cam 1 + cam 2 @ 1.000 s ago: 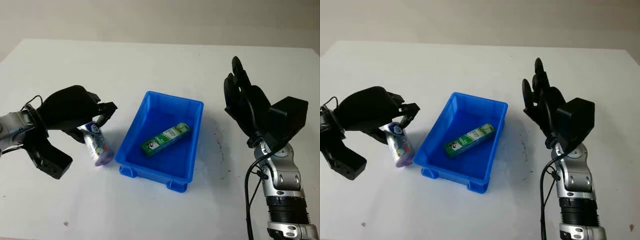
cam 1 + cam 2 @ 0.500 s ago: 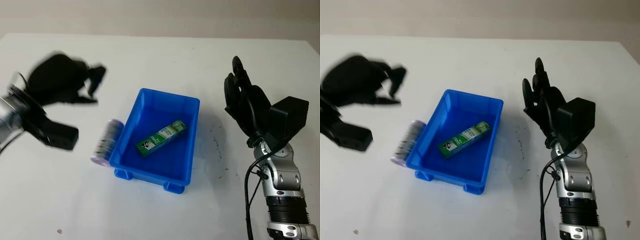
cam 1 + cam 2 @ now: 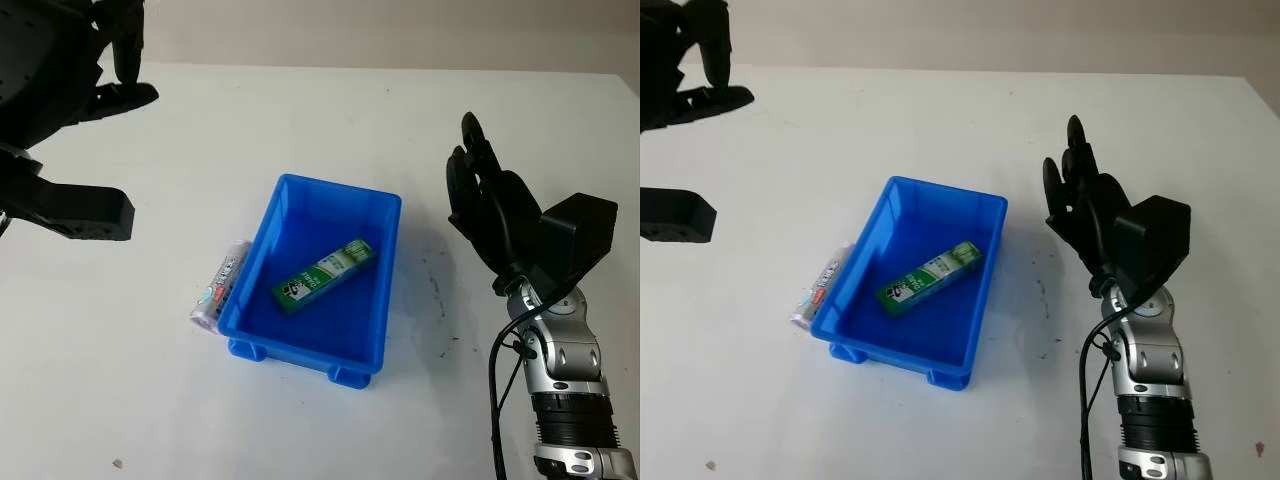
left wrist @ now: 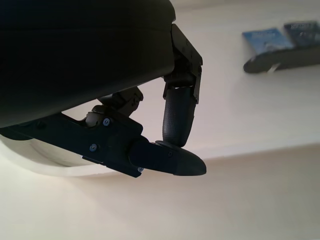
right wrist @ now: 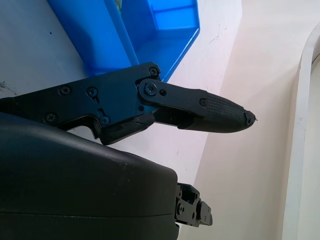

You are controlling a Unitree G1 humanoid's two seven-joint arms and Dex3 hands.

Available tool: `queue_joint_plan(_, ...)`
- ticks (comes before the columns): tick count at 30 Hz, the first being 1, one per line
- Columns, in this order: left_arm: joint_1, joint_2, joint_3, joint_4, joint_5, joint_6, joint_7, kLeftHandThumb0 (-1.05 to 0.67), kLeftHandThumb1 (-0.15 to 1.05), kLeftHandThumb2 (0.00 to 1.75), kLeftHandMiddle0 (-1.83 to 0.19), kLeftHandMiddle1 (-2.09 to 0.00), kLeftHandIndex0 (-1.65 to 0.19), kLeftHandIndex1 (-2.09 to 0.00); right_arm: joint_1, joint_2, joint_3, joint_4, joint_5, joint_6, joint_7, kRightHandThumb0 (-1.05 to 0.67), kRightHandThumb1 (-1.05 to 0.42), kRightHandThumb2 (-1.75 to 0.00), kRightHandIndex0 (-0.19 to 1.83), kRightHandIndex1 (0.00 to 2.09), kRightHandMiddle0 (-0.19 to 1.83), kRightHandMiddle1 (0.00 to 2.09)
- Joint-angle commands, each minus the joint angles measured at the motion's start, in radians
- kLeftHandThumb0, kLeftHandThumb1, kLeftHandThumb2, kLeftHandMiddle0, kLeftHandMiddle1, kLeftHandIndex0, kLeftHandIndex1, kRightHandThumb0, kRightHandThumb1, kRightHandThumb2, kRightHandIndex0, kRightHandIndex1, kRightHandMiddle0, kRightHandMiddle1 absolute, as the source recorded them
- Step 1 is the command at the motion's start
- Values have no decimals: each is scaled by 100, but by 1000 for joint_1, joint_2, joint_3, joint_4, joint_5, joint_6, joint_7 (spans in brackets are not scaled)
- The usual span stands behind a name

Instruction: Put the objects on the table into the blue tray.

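Left robot hand (image 3: 70, 70) is up high over the desk's (image 3: 300, 120) far left corner, fingers curled, gripping nothing. The purple-capped tube (image 3: 220, 297) lies on the desk, touching the blue tray's (image 3: 385, 275) left wall. A green box (image 3: 325, 275) sits inside. Right robot hand (image 3: 490, 205) is open, raised beside the tray's right side.
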Motion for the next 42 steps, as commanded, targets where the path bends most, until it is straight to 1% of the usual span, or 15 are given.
queue_joint_plan(1, 9, -3, 21, -46, -58, -16, -58, -47, 105, 23, -85, -209, -49, -209, 2, 1, -1, 5, 1, -16, 1, -72, -105, -62, -19, 0, -19, 0)
queue_joint_plan(4, 37, -1, 27, -90, -137, -29, -174, -49, 100, 11, -62, -204, -41, -194, 3, 2, 2, 8, -3, -24, 0, -72, -105, -62, -19, 0, -19, 0)
queue_joint_plan(5, 54, 12, 21, -123, -205, -9, -300, -51, 97, 9, -55, -193, -35, -186, 3, 2, 2, 10, -4, -28, 0, -72, -105, -61, -19, 0, -19, 0)
queue_joint_plan(6, 67, 33, 9, -144, -272, -10, -427, -55, 91, 7, -40, -149, -21, -154, 3, 3, 2, 12, -4, -33, -1, -72, -105, -61, -19, 0, -19, 0)
queue_joint_plan(7, 79, 54, -4, -161, -347, -4, -567, -64, 86, 6, -34, -85, -12, -104, 3, 4, 1, 13, -3, -33, -2, -73, -105, -61, -19, 0, -19, 0)
queue_joint_plan(8, 90, 69, -17, -178, -418, 15, -702, -71, 86, 6, -28, -48, -8, -68, 3, 5, 0, 11, -1, -31, -3, -73, -105, -61, -19, 0, -19, 0)
queue_joint_plan(9, 101, 81, -25, -205, -462, 57, -817, -78, 85, 5, -13, -20, 1, -35, 4, 6, 1, 9, -1, -28, -4, -73, -105, -60, -19, 0, -19, 0)
queue_joint_plan(10, 112, 91, -34, -235, -495, 101, -919, -81, 83, 4, -4, -11, 6, -21, 5, 5, 1, 7, -2, -26, -5, -72, -105, -60, -19, 0, -19, 0)
queue_joint_plan(12, 129, 101, -54, -290, -518, 182, -1074, -86, 80, 4, 14, -2, 16, -5, 6, 3, 4, 4, -6, -23, -6, -72, -105, -61, -19, 0, -19, 0)
queue_joint_plan(14, 141, 98, -68, -325, -502, 226, -1158, -89, 80, 5, 18, -1, 18, -1, 7, 1, 6, 2, -9, -22, -5, -72, -105, -61, -19, 0, -19, 0)
queue_joint_plan(17, 147, 85, -95, -349, -458, 235, -1230, -100, 83, 6, 19, 0, 19, 0, 9, 3, 6, 0, -11, -24, -7, -71, -105, -62, -19, 0, -19, 0)
queue_joint_plan(21, 134, 67, -112, -369, -442, 260, -1301, -101, 81, 5, 19, 0, 19, 0, 13, 3, 2, -5, -8, -23, -7, -72, -105, -61, -19, 0, -19, 0)
queue_joint_plan(32, 125, 28, -131, -393, -388, 282, -1366, -91, 74, 4, 19, 0, 19, 0, 18, 8, 0, -10, -6, -20, -16, -71, -105, -60, -19, 0, -19, 0)
queue_joint_plan(38, 126, -3, -110, -344, -443, 244, -1356, -95, 77, 6, 19, 0, 19, 0, 16, 6, 5, 0, -18, -36, -26, -71, -105, -59, -19, 0, -19, 0)
queue_joint_plan(42, 123, -23, -98, -320, -507, 268, -1371, -97, 78, 6, 19, 0, 19, 0, 15, 7, 4, 5, -22, -50, -27, -71, -105, -60, -19, 0, -19, 0)
